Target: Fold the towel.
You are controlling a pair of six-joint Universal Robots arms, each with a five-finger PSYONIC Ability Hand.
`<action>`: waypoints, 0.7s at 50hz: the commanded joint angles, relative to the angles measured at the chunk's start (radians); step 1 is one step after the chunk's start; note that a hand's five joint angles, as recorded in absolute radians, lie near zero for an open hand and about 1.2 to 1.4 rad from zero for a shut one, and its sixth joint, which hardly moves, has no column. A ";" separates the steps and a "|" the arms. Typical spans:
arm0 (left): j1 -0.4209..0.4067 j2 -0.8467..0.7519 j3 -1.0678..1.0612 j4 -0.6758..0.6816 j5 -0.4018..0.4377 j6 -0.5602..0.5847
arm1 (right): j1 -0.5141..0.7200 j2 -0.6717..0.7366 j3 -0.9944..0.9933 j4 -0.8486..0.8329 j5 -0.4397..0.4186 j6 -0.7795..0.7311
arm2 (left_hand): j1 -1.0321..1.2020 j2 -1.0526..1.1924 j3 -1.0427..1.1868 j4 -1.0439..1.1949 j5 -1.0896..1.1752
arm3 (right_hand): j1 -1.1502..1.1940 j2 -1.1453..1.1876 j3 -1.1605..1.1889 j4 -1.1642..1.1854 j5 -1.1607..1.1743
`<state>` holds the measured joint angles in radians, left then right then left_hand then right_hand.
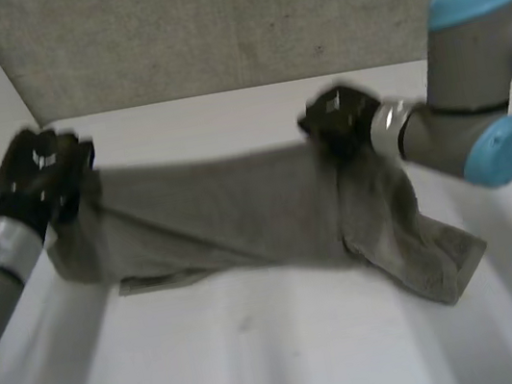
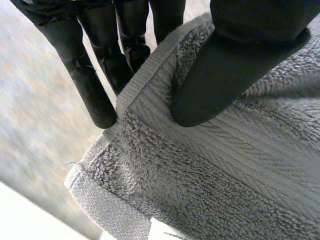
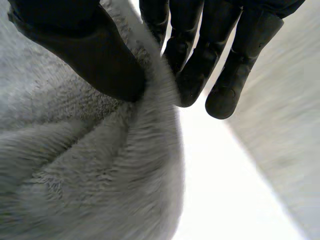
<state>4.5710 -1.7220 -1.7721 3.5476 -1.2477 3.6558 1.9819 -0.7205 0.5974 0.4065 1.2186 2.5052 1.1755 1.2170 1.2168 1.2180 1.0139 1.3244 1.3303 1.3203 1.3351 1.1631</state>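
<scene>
Pinching the grey towel (image 1: 220, 212) between thumb and fingers, the left hand (image 1: 39, 173) has its corner and the right hand (image 1: 340, 120) a bunched spot along the upper edge, the cloth hanging onto the white table (image 1: 261, 347). I'd move both level, edge taut, laying it squarely.

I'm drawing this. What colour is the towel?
The towel is grey; clearest in the left wrist view.

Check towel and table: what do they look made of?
Towel: grey terry, probably cotton; looped pile with a flat ribbed band along its edge, soft and matte. Table: smooth white hard-looking top with no grain visible; laminate or painted board, cannot tell which.
</scene>
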 commanded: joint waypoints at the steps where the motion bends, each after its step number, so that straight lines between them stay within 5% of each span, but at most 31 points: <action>1: -0.081 -0.189 0.544 0.076 -0.119 -0.164 | -0.003 -0.063 -0.333 -0.258 0.084 0.064 | 0.221 0.179 0.180 0.178 0.208 | 0.072 0.066 0.076 0.061 0.059; 6: -0.095 -0.272 0.854 0.094 -0.309 -0.326 | -0.037 -0.141 -0.317 -0.463 0.145 0.182 | 0.221 0.179 0.180 0.178 0.208 | 0.072 0.066 0.076 0.061 0.059; 10: -0.093 -0.318 0.928 0.079 -0.391 -0.460 | -0.054 -0.174 -0.220 -0.419 0.125 0.198 | 0.221 0.179 0.180 0.178 0.208 | 0.072 0.066 0.076 0.061 0.059; 16: -0.092 -0.324 0.780 0.017 -0.378 -0.488 | -0.055 -0.166 -0.100 -0.235 0.065 0.147 | 0.221 0.179 0.180 0.178 0.208 | 0.072 0.066 0.076 0.061 0.059; 21: -0.089 -0.315 0.527 0.008 -0.337 -0.485 | -0.051 -0.145 0.184 -0.031 0.018 -0.030 | 0.221 0.179 0.180 0.178 0.208 | 0.072 0.066 0.076 0.061 0.059; 26: -0.086 -0.321 0.239 0.014 -0.247 -0.484 | -0.044 -0.132 0.402 -0.072 0.012 -0.106 | 0.221 0.179 0.180 0.178 0.208 | 0.072 0.066 0.076 0.061 0.059; 35: -0.078 -0.332 0.071 0.020 -0.223 -0.385 | -0.043 -0.140 0.578 -0.239 0.024 -0.063 | 0.221 0.179 0.180 0.178 0.208 | 0.072 0.066 0.076 0.061 0.059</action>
<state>4.4861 -2.0499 -1.6266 3.5633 -1.4774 3.1983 1.9387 -0.8524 1.0992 0.2601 1.2323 2.4071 1.1995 1.2176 1.2179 1.2215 1.0329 1.3245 1.3425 1.3300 1.3351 1.1762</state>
